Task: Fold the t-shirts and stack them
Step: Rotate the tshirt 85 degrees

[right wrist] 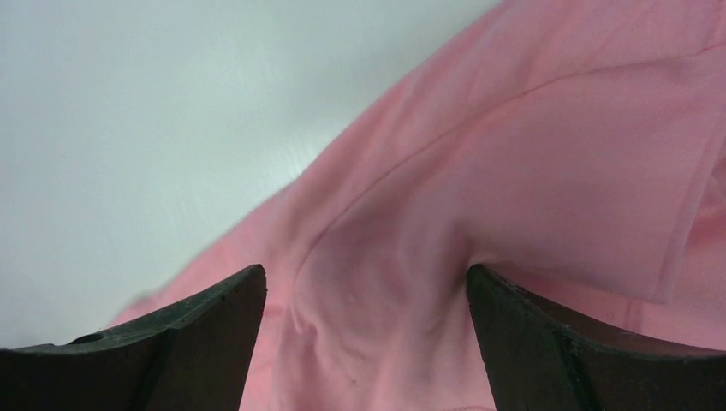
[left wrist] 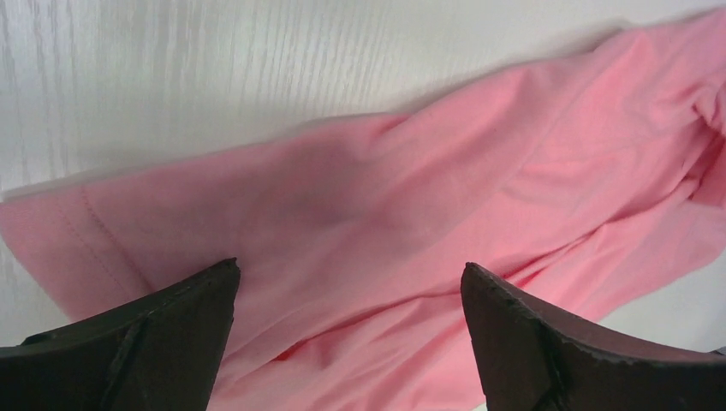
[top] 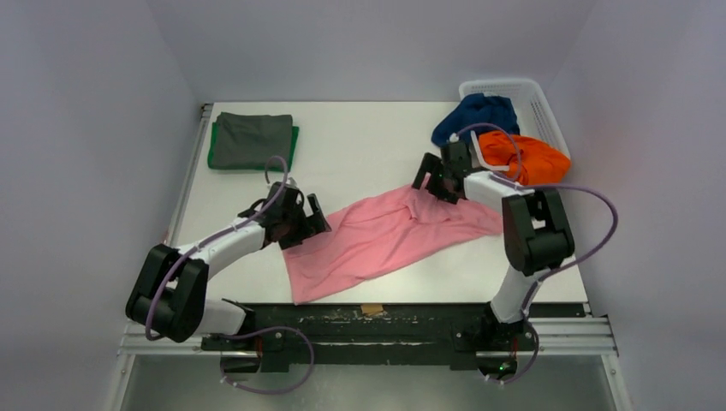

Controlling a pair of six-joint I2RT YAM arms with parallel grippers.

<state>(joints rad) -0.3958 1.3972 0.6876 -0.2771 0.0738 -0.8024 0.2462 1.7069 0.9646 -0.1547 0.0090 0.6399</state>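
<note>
A spread t-shirt [top: 385,240] lies mid-counter [top: 368,145], with the left claw [top: 312,224] over its left edge and the right claw [top: 426,181] over its far right part. 2 folded shirts [top: 252,141] sit stacked at the far left. At the far right, a basket [top: 535,94] carries a rear shirt [top: 475,116] over its left rim and a front shirt [top: 524,158] at its near end.

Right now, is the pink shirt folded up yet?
Not yet. The pink shirt lies spread out and wrinkly across the table, with no neat folds.
</note>
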